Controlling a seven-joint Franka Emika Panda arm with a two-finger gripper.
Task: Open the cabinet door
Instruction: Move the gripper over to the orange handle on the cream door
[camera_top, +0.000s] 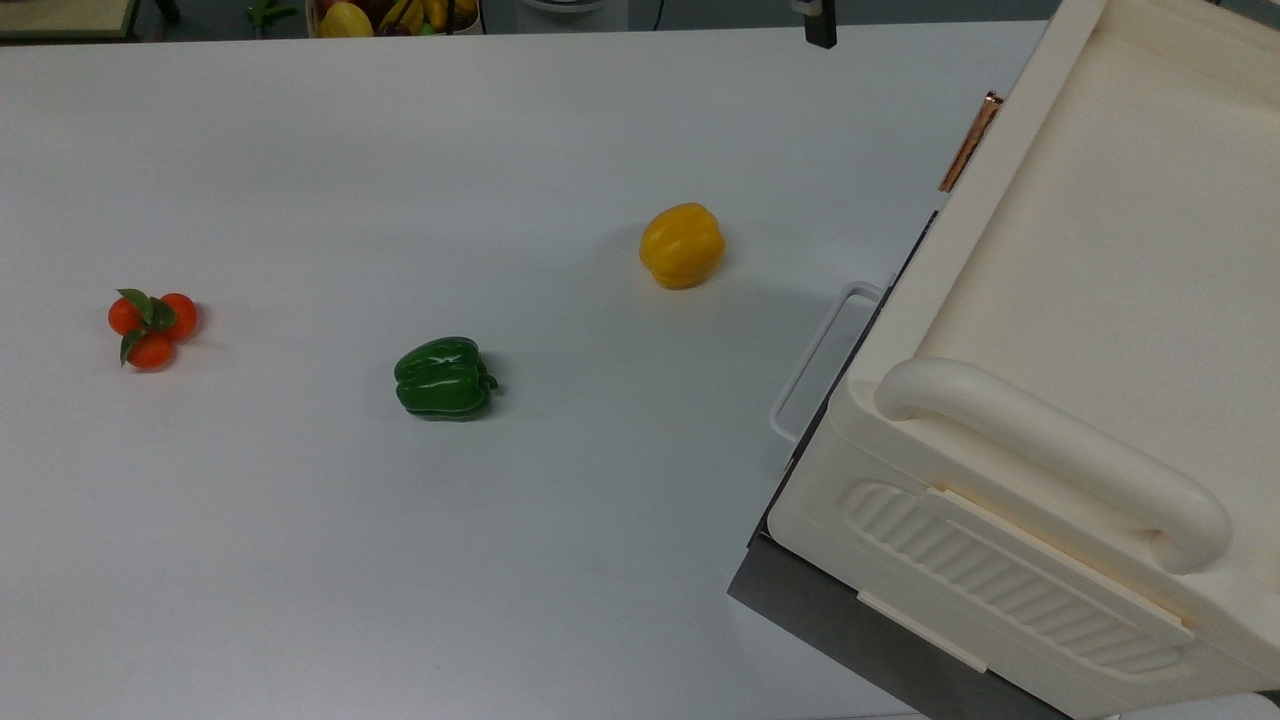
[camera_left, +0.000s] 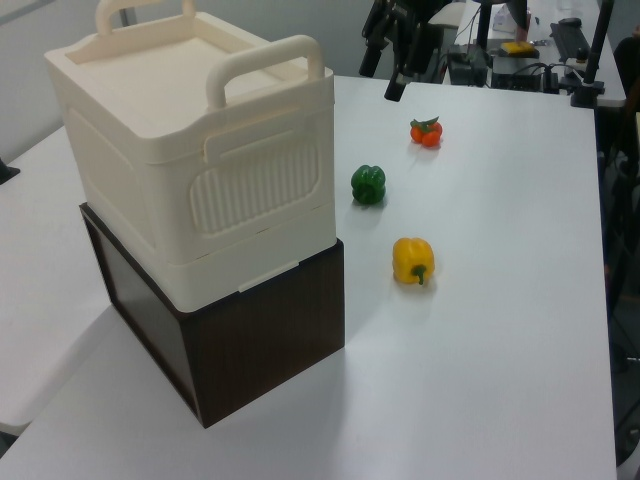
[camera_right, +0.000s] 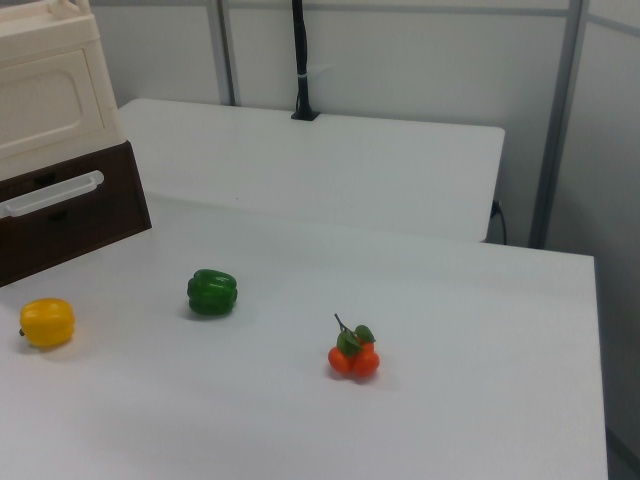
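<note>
The cabinet (camera_left: 200, 150) is a dark brown box (camera_left: 260, 340), with a big cream bin with thick tube handles standing on it. Its door (camera_right: 42, 102), a dark brown panel with a white handle, lies flush with the front in the right view. A copper bar shows at the cabinet's far edge in the top view. My gripper (camera_left: 383, 74) hangs open and empty above the table's far end in the left view, beyond the cabinet and apart from it. One dark fingertip (camera_top: 820, 28) pokes in at the top view's upper edge, left of the copper bar.
On the white table (camera_top: 400, 560) lie a yellow pepper (camera_top: 682, 245), a green pepper (camera_top: 443, 377) and a cluster of small oranges (camera_top: 151, 323). A white wire loop handle (camera_top: 818, 362) juts from the dark box's front. A black pole (camera_right: 299, 60) stands at the back.
</note>
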